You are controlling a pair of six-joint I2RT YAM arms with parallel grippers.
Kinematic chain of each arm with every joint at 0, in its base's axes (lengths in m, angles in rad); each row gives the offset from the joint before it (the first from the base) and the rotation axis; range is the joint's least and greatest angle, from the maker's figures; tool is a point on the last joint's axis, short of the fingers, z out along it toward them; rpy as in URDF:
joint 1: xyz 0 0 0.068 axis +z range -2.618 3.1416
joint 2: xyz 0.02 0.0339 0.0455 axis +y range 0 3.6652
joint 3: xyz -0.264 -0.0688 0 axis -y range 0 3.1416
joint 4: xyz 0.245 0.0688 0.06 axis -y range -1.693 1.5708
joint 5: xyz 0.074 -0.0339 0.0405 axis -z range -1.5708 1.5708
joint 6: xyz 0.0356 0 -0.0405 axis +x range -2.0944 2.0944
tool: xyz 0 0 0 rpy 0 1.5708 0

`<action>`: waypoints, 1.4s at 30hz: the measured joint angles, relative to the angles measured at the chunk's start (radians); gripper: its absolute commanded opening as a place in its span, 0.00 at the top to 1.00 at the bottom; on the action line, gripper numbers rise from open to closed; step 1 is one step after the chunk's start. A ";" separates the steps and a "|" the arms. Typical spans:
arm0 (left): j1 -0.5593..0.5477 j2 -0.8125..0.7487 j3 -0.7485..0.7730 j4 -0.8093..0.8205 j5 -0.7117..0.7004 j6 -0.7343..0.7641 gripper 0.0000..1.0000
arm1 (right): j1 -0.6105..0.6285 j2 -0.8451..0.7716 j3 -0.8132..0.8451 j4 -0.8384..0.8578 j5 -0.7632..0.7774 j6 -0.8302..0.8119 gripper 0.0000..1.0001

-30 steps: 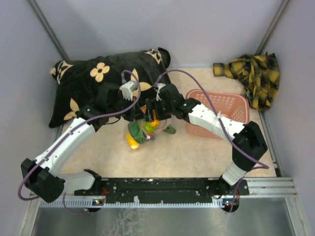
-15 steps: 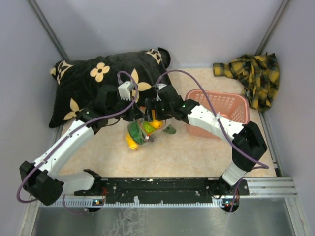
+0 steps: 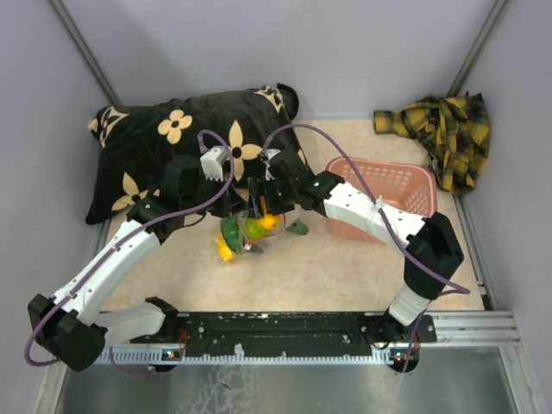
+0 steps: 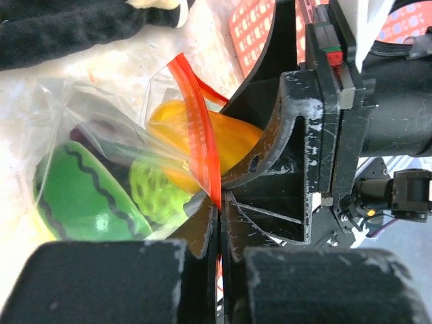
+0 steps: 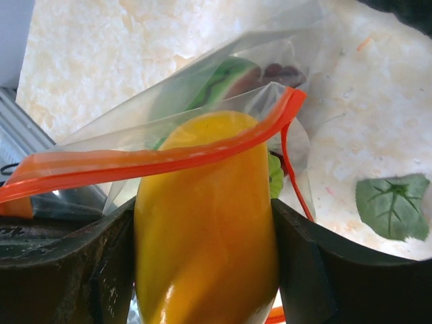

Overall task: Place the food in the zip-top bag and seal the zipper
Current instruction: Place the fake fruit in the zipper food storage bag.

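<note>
The left jaws are pinched shut on the red zipper of the clear zip-top bag. The bag spreads out just in front of them. The right jaws face them, close by, and squeeze the yellow-orange food piece between them. The zipper lies across this piece, right at the bag's mouth. Inside the bag, past the left jaws, sit a bumpy green ball and a green piece with a wavy dark line. A green leaf lies on the worktop beyond the right jaws, outside the bag.
</note>
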 measured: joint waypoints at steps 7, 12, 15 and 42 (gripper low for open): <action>0.017 0.004 -0.002 -0.029 0.000 0.058 1.00 | 0.000 0.081 0.015 0.032 -0.054 -0.031 0.56; 0.014 0.003 -0.005 -0.026 0.050 0.078 1.00 | 0.014 0.118 0.025 0.046 -0.027 -0.038 0.52; 0.017 -0.001 -0.007 -0.023 0.063 0.090 1.00 | 0.016 0.116 0.026 0.045 0.032 -0.026 0.51; -0.052 0.133 -0.014 0.434 0.331 -0.248 1.00 | 0.007 -0.167 -0.106 -0.009 0.441 -0.030 0.35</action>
